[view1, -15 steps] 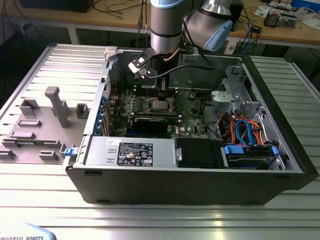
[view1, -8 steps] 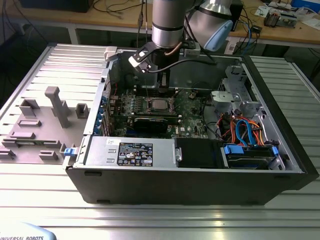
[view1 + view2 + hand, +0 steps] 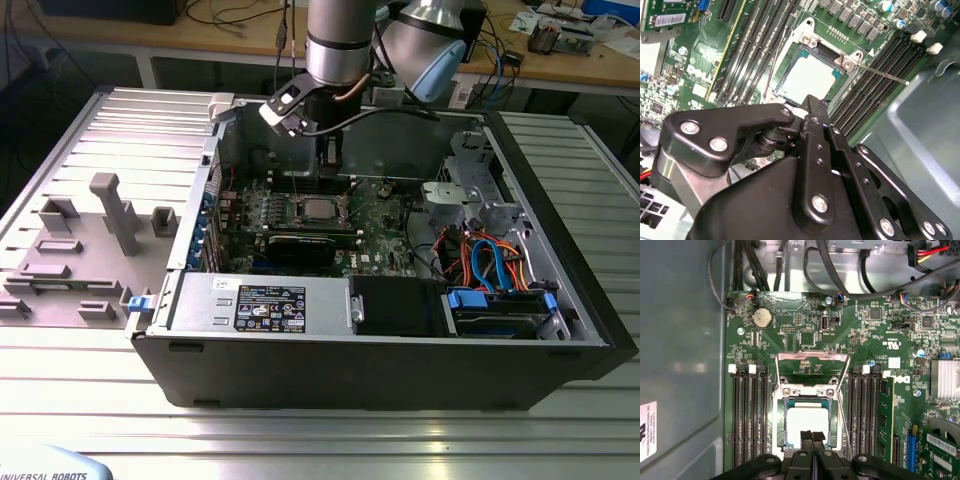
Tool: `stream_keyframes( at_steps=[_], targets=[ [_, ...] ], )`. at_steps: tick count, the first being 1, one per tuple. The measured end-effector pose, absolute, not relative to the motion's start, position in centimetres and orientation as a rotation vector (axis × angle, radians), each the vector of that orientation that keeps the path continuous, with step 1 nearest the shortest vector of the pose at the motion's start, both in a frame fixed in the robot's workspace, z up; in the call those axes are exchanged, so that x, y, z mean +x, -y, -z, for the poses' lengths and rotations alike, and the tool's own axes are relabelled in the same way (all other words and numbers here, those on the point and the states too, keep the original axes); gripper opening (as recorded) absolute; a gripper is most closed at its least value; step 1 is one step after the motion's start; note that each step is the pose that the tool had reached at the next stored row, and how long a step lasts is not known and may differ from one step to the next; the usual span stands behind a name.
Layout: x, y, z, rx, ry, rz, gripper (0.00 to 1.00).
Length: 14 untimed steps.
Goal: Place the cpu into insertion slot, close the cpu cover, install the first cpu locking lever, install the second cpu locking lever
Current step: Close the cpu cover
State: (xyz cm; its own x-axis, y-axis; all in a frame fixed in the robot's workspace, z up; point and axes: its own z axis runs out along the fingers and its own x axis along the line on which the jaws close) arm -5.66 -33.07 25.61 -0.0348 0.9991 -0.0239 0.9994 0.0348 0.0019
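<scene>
The cpu [image 3: 807, 424] lies flat in the insertion slot [image 3: 781, 407], its silvery top showing in both wrist views [image 3: 807, 77] and, small, in the exterior view [image 3: 320, 208]. The cpu cover [image 3: 812, 356] looks raised open at one side of the socket, green board visible through its cut-out. A thin locking lever [image 3: 885, 74] sticks out sideways from the socket; another wire lever [image 3: 843, 407] runs along the socket's edge. My gripper [image 3: 813, 436] hangs just above the chip's near edge [image 3: 812, 104], fingers pressed together and holding nothing. It reaches down into the open case [image 3: 328, 155].
Memory slots [image 3: 747, 415] flank the socket, with one green memory stick [image 3: 885, 415] fitted. A black graphics card [image 3: 300, 245] lies beside the socket. A power supply [image 3: 260, 300] and bundled drive cables [image 3: 490, 260] fill the case front. The grey case wall [image 3: 680, 365] stands close by.
</scene>
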Motion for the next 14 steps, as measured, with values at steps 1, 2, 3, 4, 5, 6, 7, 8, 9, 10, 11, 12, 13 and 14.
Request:
stream_keyframes(
  at_steps=[1, 2, 3, 4, 5, 6, 7, 8, 9, 10, 11, 12, 13, 14],
  targets=[
    [-5.7, 33.1, -25.7, 2.159, -2.256, 0.024, 0.11],
    [-5.7, 33.1, -25.8, 2.151, -2.263, 0.024, 0.11],
    [-5.7, 33.1, -26.1, 2.149, -2.266, 0.024, 0.11],
    [-5.7, 33.1, -26.3, 2.149, -2.266, 0.024, 0.11],
    [-5.7, 33.1, -26.4, 2.149, -2.266, 0.024, 0.11],
    [-5.7, 33.1, -26.6, 2.148, -2.266, 0.024, 0.11],
    [-5.7, 33.1, -26.8, 2.148, -2.266, 0.024, 0.11],
    [-5.7, 33.1, -27.0, 2.148, -2.266, 0.024, 0.11],
    [-5.7, 33.1, -27.1, 2.148, -2.266, 0.024, 0.11],
    [-5.7, 33.1, -27.3, 2.148, -2.266, 0.024, 0.11],
    [-5.7, 33.1, -27.4, 2.148, -2.266, 0.024, 0.11],
    [-5.7, 33.1, -27.5, 2.148, -2.267, 0.024, 0.11],
    [-5.7, 33.1, -27.6, 2.148, -2.267, 0.024, 0.11],
    [-5.7, 33.1, -27.7, 2.148, -2.267, 0.024, 0.11]
  ],
)
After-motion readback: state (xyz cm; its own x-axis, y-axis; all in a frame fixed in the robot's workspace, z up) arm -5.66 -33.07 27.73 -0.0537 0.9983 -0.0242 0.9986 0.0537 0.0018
